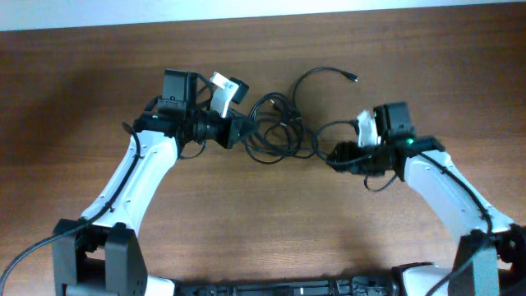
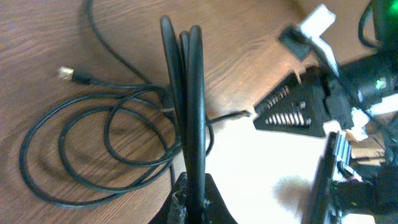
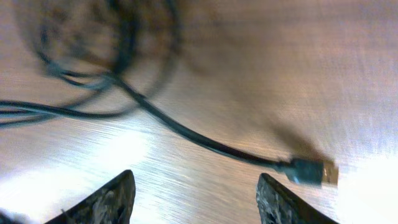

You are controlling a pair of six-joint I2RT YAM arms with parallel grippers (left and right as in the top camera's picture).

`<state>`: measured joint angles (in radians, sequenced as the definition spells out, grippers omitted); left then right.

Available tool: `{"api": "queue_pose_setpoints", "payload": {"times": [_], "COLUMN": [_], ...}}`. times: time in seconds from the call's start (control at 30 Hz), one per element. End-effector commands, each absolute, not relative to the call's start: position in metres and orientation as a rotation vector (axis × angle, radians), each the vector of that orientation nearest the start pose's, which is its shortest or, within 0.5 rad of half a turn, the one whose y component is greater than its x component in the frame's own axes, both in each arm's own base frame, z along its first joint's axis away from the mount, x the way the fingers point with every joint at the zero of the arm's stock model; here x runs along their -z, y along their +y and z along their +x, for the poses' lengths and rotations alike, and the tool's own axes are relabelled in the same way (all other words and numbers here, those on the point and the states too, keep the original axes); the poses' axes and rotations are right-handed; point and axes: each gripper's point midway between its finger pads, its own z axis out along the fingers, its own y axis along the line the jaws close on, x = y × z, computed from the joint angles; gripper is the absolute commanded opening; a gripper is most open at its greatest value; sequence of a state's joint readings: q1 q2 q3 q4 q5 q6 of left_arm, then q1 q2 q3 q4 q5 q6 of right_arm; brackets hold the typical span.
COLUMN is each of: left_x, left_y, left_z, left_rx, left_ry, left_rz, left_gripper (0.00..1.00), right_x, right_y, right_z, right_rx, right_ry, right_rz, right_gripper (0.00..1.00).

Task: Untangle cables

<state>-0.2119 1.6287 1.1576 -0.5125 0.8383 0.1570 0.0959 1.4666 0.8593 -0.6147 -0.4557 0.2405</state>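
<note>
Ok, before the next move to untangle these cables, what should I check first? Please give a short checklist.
1. Grip of left claw on cables: ok, several strands clamped.
2. Opening of right claw: ok, open and empty.
3. Free plug on table ahead of right claw: ok.
4. Separation of cables: not ok, loops overlap.
5. Right wrist view sharp: not ok, blurred.
6. Which cable owns that plug: cannot tell.

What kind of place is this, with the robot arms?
Probably a robot lab or test bench: a left arm and right arm sit at a plain wooden table with a tangle of black cables.
</note>
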Motion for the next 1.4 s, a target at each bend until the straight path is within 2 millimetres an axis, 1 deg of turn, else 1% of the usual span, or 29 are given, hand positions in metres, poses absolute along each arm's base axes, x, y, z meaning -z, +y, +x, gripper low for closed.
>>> {"api": "queue_pose_setpoints", "payload": {"times": [0.0, 0.03, 0.07, 0.1, 0.13, 0.17, 0.2, 0.27, 0.3, 0.33, 0.4, 0.43, 0.5, 0.57, 0.6, 0.7, 0.73, 0.77, 0.8, 0.9, 0.97, 1.03, 1.1, 1.2, 1.23, 1.27, 1.3, 1.33, 1.37], "left_x": [-0.213, -0.222, -0.226, -0.225, -0.218, -0.202, -0.185, -0.169, -0.159, -0.15, -0.133, -0.13, -0.131, -0.138, -0.142, -0.156, -0.163, -0.17, -0.19, -0.236, -0.264, -0.278, -0.289, -0.296, -0.298, -0.298, -0.298, -0.297, -0.297], "left_y": [-0.229, -0.232, -0.234, -0.233, -0.231, -0.225, -0.216, -0.209, -0.206, -0.202, -0.191, -0.188, -0.189, -0.195, -0.199, -0.205, -0.207, -0.209, -0.217, -0.234, -0.238, -0.24, -0.243, -0.244, -0.242, -0.239, -0.233, -0.225, -0.218], "left_z": [0.321, 0.314, 0.311, 0.311, 0.316, 0.322, 0.324, 0.317, 0.312, 0.311, 0.31, 0.309, 0.311, 0.316, 0.322, 0.345, 0.352, 0.357, 0.358, 0.345, 0.333, 0.321, 0.312, 0.313, 0.315, 0.318, 0.322, 0.327, 0.332], "left_rx": [1.342, 1.404, 1.43, 1.426, 1.371, 1.277, 1.191, 1.149, 1.107, 1.044, 0.889, 0.863, 0.875, 0.913, 0.921, 0.919, 0.929, 0.941, 1.011, 1.166, 1.225, 1.278, 1.328, 1.34, 1.33, 1.321, 1.31, 1.297, 1.285], "left_ry": [1.954, 1.891, 1.859, 1.86, 1.907, 2.007, 2.124, 2.24, 2.318, 2.369, 2.472, 2.497, 2.519, 2.459, 2.426, 2.354, 2.336, 2.317, 2.234, 2.019, 1.928, 1.876, 1.818, 1.784, 1.774, 1.772, 1.778, 1.788, 1.795], "left_rz": [0.979, 1.009, 1.025, 1.025, 1.012, 0.982, 0.948, 0.92, 0.915, 0.916, 0.921, 0.913, 0.86, 0.871, 0.863, 0.772, 0.724, 0.689, 0.697, 0.805, 0.837, 0.876, 0.916, 0.923, 0.921, 0.913, 0.894, 0.867, 0.844], "left_gripper": [0.0, 0.0, 0.0, 0.0, 0.0, 0.0, 0.0, 0.0, 0.0, 0.0, 0.0, 0.0, 0.0, 0.0, 0.0, 0.0, 0.0, 0.0, 0.0, 0.0, 0.0, 0.0, 0.0, 0.0, 0.0, 0.0, 0.0, 0.0, 0.0], "right_x": [-0.127, -0.13, -0.132, -0.133, -0.131, -0.13, -0.127, -0.123, -0.117, -0.115, -0.116, -0.116, -0.112, -0.107, -0.108, -0.12, -0.123, -0.124, -0.122, -0.108, -0.095, -0.092, -0.09, -0.084, -0.079, -0.075, -0.073, -0.071, -0.068], "right_y": [0.128, 0.128, 0.128, 0.126, 0.118, 0.112, 0.104, 0.094, 0.078, 0.068, 0.065, 0.065, 0.066, 0.068, 0.073, 0.094, 0.099, 0.104, 0.115, 0.128, 0.134, 0.143, 0.153, 0.164, 0.165, 0.164, 0.163, 0.16, 0.156], "right_z": [0.315, 0.319, 0.325, 0.329, 0.338, 0.342, 0.346, 0.35, 0.354, 0.357, 0.367, 0.37, 0.37, 0.369, 0.37, 0.377, 0.379, 0.379, 0.377, 0.378, 0.385, 0.394, 0.396, 0.389, 0.384, 0.379, 0.377, 0.379, 0.379], "right_rx": [-0.869, -0.864, -0.851, -0.829, -0.76, -0.715, -0.653, -0.574, -0.457, -0.398, -0.38, -0.381, -0.381, -0.409, -0.443, -0.593, -0.601, -0.606, -0.617, -0.627, -0.678, -0.754, -0.838, -0.938, -0.947, -0.942, -0.937, -0.905, -0.87], "right_ry": [2.611, 2.588, 2.565, 2.552, 2.545, 2.548, 2.554, 2.561, 2.573, 2.571, 2.539, 2.53, 2.54, 2.556, 2.553, 2.499, 2.484, 2.479, 2.486, 2.515, 2.528, 2.505, 2.496, 2.529, 2.557, 2.582, 2.594, 2.597, 2.604], "right_rz": [-0.138, -0.147, -0.153, -0.153, -0.107, -0.064, -0.009, 0.02, 0.11, 0.189, 0.218, 0.216, 0.22, 0.255, 0.244, 0.176, 0.156, 0.136, 0.102, 0.079, 0.157, 0.185, 0.194, 0.165, 0.173, 0.185, 0.191, 0.203, 0.217], "right_gripper": [0.62, 0.62, 0.61, 0.61, 0.61, 0.61, 0.61, 0.61, 0.61, 0.61, 0.61, 0.61, 0.61, 0.61, 0.61, 0.61, 0.62, 0.63, 0.63, 0.63, 0.63, 0.66, 0.66, 0.66, 0.54, 0.34, 0.17, 0.08, 0.04]}}
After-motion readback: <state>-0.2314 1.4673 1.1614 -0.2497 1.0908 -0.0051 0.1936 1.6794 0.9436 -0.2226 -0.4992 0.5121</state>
